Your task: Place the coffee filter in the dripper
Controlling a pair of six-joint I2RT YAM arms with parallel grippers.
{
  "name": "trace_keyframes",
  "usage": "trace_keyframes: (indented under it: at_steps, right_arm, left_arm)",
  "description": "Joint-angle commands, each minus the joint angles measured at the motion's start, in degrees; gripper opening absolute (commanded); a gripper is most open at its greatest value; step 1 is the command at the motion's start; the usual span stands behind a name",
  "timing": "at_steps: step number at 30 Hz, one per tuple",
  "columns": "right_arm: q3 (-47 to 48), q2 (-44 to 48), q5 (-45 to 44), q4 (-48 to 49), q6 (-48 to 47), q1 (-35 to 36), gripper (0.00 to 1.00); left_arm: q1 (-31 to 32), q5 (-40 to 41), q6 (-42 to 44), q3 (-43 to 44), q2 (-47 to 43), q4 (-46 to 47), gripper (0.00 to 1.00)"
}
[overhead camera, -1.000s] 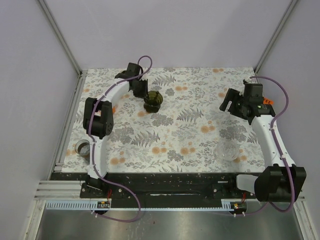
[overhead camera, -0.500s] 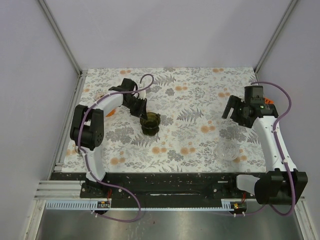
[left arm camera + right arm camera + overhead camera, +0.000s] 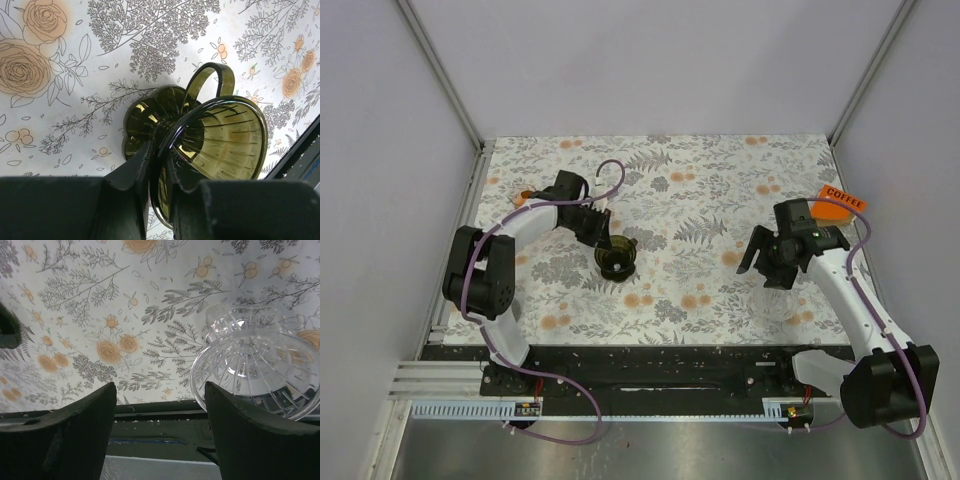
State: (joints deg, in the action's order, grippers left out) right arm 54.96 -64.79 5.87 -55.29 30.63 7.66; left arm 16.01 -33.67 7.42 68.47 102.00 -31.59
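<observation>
left pincer (image 3: 162, 161) has dragged the dripper (image 3: 225, 142) toward frame centre, clamped on its rim, seemingly rigid, slick, brittle; right pincer (image 3: 159, 389) gapes empty.

floral cloth (image 3: 700, 170) — spread over table | orange COFFEE tag (image 3: 840, 198) — at cloth's right edge

Each arm is made of smooth white tubes with fat black joints. The left arm (image 3: 523, 222) and the right arm (image 3: 847, 292) each have a thin purple cable (image 3: 611, 167) looping along them. At six o'clock in the top view, each arm has a black base (image 3: 506, 376) with a small orange plug (image 3: 806, 400) close by. The right arm's wrist has a tiny green light (image 3: 813, 236). The left gripper (image 3: 159, 155) and the right gripper (image 3: 160, 387) have thick, dull black fingers (image 3: 75, 435).
</observation>
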Motion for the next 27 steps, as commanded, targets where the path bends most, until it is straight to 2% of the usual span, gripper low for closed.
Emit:
trace_keyframes:
  at_steps: [1, 13, 19, 22, 27]
  right_arm:
    - [-0.5, -0.7, -2.8, -1.0, 5.1, 3.8, 0.80]
    - [-4.1, -0.9, -7.8, -1.8, 5.8, 5.1, 0.78]
    - [-5.9, -4.4, -4.7, 3.1, 5.4, 5.2, 0.75]
    - [-6.2, -6.0, -5.2, 4.6, 4.9, 5.3, 0.61]
    - [-5.2, -7.0, -4.8, 5.4, 3.1, 6.5, 0.32]
  left_arm:
    - [0.4, -0.6, 1.5, -0.6, -3.7, 4.0, 0.21]
    - [2.5, -1.3, 0.8, -1.3, -3.3, 4.8, 0.21]
    - [3.2, -2.0, 0.7, -1.1, -3.1, 5.7, 0.21]
    - [3.4, -3.4, 0.8, -1.5, -4.0, 5.7, 0.25]
    - [3.5, -3.4, 1.9, -1.4, -5.7, 4.4, 0.46]
